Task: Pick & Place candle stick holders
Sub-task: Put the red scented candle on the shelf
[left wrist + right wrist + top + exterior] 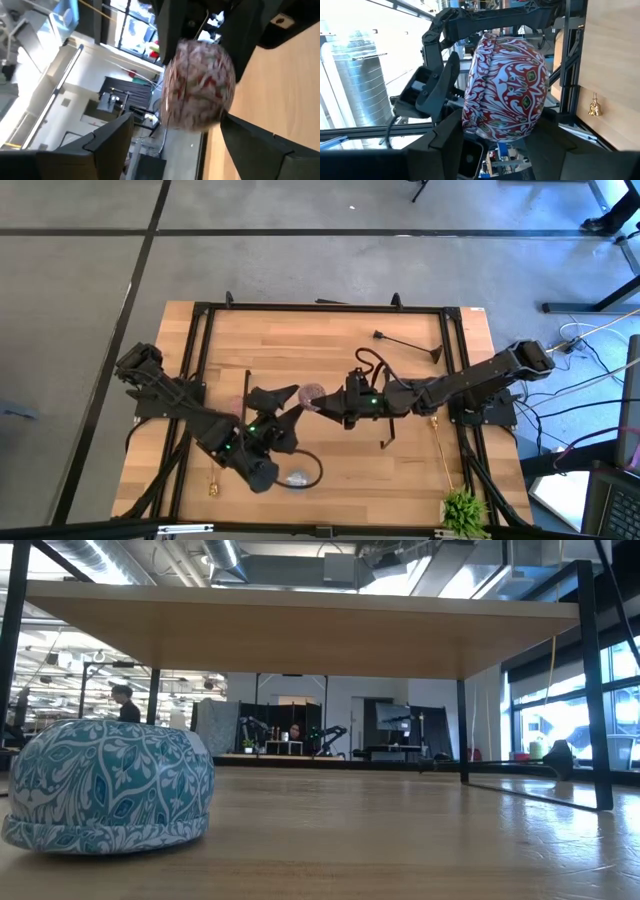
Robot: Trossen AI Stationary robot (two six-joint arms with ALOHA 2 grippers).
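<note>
The right gripper (492,135) clamped the squat red-and-white patterned round holder (506,90) above the wooden table (330,350) while the left gripper (172,132) stood open around it, so a loose clamp risked dropping it.

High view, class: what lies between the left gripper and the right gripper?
The pink patterned round holder lies between the left gripper and the right gripper; the high view shows it, as do both wrist views.

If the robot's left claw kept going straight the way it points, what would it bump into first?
Probably the red-patterned round holder held right ahead by the right gripper; the left gripper stands open, facing it. Depth is hard to judge.
</note>
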